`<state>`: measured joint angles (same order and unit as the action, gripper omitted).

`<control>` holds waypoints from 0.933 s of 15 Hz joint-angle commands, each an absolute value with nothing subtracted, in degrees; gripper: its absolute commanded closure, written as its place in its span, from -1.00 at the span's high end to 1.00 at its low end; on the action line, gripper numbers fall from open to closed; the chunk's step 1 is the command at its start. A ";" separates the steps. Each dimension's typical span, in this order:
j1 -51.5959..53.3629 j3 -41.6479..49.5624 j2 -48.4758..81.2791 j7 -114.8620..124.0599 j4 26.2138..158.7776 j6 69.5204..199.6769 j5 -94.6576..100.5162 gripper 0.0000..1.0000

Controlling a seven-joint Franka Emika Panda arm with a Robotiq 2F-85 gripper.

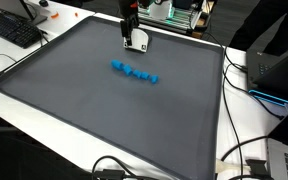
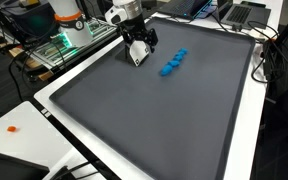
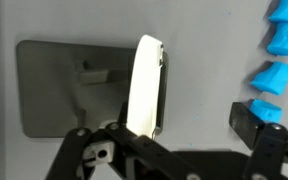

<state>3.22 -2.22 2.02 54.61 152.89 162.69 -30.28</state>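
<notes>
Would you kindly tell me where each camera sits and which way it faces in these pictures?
Exterior view: raised opposite the robot, facing it across the grey mat; the gripper hangs at the far edge.
Exterior view: raised beside the mat, looking across it; the gripper shows near the top centre.
Wrist view: on the wrist, looking down at a white object between the open fingers.
Shared: all three show the blue blocks.

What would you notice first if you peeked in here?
A row of bright blue blocks pops out in the middle of the big dark grey mat. Near the mat's edge, by the robot's base, the black gripper hangs open over a thin white piece.
</notes>
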 commanded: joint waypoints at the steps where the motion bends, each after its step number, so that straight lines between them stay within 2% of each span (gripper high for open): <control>1: 2.72 -1.68 -1.41 57.46 154.24 159.83 -25.93 1.00; 7: 1.02 -1.59 -7.33 61.72 154.15 151.94 -16.46 1.00; 14: -0.45 -3.35 -14.19 56.80 150.20 135.74 -4.47 1.00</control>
